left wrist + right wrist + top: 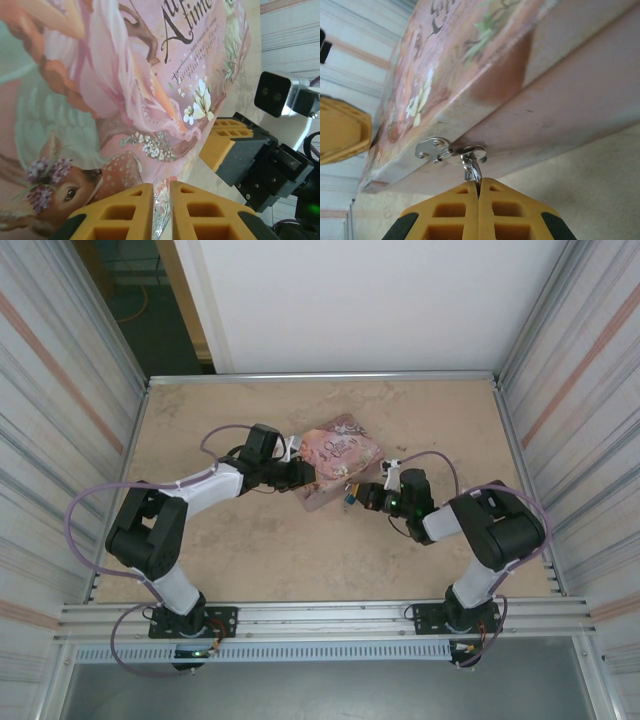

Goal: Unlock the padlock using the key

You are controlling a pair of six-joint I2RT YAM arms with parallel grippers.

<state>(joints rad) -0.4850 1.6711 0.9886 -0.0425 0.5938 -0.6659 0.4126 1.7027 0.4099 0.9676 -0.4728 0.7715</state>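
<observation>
From above, we see a pink tin (338,455) lying mid-worktop (250,560), with one arm reaching it from each side. The left wrist view adds the tin's illustrated lid up close, with the left end effector (161,189) pinched onto the tin's edge. The right wrist view gives detail too small to read from above: the padlock (473,170), its silvery shackle hooked through the tin's hasp (436,148). The right end effector (479,184) is clamped together on the padlock's shackle.
</observation>
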